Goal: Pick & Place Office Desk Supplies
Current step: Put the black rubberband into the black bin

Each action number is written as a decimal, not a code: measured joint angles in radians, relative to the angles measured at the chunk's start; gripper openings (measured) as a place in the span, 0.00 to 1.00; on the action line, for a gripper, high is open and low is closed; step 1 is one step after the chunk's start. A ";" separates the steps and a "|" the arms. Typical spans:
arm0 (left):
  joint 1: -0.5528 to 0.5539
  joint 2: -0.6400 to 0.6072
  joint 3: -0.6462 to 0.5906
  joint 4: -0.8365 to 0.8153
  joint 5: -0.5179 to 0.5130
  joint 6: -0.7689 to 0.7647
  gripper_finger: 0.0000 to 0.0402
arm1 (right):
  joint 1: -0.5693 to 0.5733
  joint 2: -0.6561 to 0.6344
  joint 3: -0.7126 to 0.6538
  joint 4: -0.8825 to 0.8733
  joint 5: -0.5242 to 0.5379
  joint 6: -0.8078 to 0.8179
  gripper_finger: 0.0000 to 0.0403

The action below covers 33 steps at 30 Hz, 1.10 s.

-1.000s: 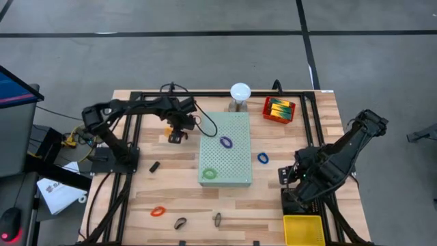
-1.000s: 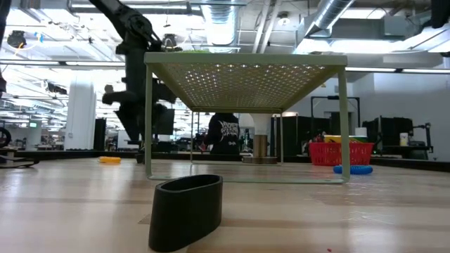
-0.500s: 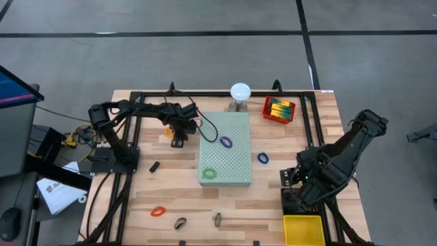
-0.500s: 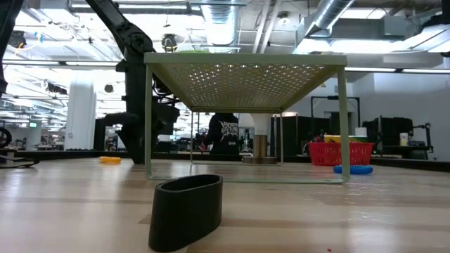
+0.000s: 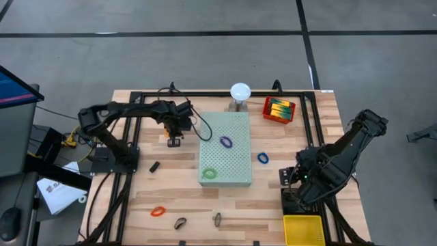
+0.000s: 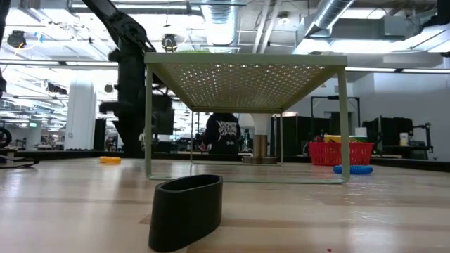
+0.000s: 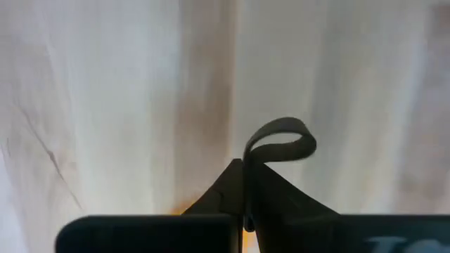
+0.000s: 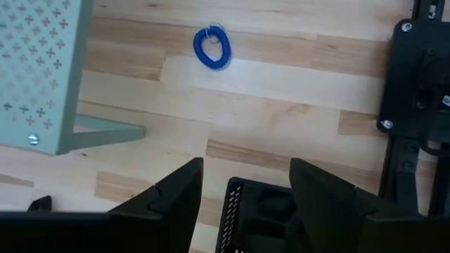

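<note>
Grey band loop (image 7: 280, 143) pinched flat in left gripper (image 7: 244, 184), jaws fully closed, table's ten o'clock. Best lifted straight, slowly, pinch kept. Right gripper (image 8: 246, 184) parked at four o'clock, jaws half-spread, empty.

Grey floor (image 5: 205, 41), ceiling ducts (image 6: 330, 17), bright lights

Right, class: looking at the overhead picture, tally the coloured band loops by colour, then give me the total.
purple loop: 1
green loop: 1
blue loop: 1
orange loop: 1
yellow-orange loop: 1
Total: 5
</note>
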 joint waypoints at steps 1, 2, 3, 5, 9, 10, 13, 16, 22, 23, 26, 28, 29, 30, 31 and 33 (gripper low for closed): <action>0.000 -0.022 0.000 -0.015 0.015 -0.013 0.01 | 0.000 0.000 0.000 0.001 0.010 0.000 0.52; -0.001 -0.045 0.000 -0.029 0.030 -0.029 0.01 | 0.000 0.000 0.000 0.004 0.017 0.000 0.52; -0.002 -0.073 0.000 -0.047 0.046 -0.041 0.01 | 0.000 0.000 0.000 0.003 0.023 -0.001 0.52; -0.012 -0.125 0.000 -0.067 0.073 -0.079 0.01 | 0.000 0.000 0.000 0.004 0.036 -0.003 0.52; -0.056 -0.238 0.000 -0.112 0.106 -0.143 0.00 | 0.000 0.000 0.000 0.006 0.051 -0.003 0.52; -0.071 -0.264 0.000 -0.123 0.123 -0.162 0.00 | 0.000 0.000 0.000 0.006 0.056 -0.003 0.52; -0.130 -0.340 0.000 -0.134 0.153 -0.255 0.00 | 0.000 0.000 0.000 0.017 0.076 -0.003 0.52; -0.211 -0.411 0.000 -0.120 0.191 -0.370 0.00 | 0.000 0.000 0.000 0.043 0.118 -0.012 0.52; -0.406 -0.525 0.001 0.109 0.230 -0.609 0.00 | -0.001 0.000 0.000 0.167 0.251 -0.111 0.52; -0.436 -0.532 0.001 0.184 0.229 -0.650 0.00 | -0.003 0.000 0.000 0.202 0.280 -0.138 0.52; -0.508 -0.520 0.002 0.402 0.219 -0.743 0.00 | -0.018 0.000 0.000 0.325 0.357 -0.265 0.52; -0.545 -0.488 0.003 0.536 0.198 -0.784 0.01 | -0.037 0.000 0.000 0.417 0.395 -0.381 0.52; -0.556 -0.467 0.003 0.592 0.196 -0.802 0.01 | -0.050 0.000 0.000 0.470 0.410 -0.447 0.52; -0.564 -0.443 0.003 0.640 0.195 -0.817 0.01 | -0.063 0.000 0.000 0.529 0.421 -0.522 0.52; -0.571 -0.418 0.003 0.692 0.195 -0.835 0.01 | -0.077 0.000 0.000 0.583 0.429 -0.598 0.52; -0.580 -0.372 0.002 0.771 0.191 -0.869 0.01 | -0.106 0.000 0.000 0.707 0.437 -0.759 0.52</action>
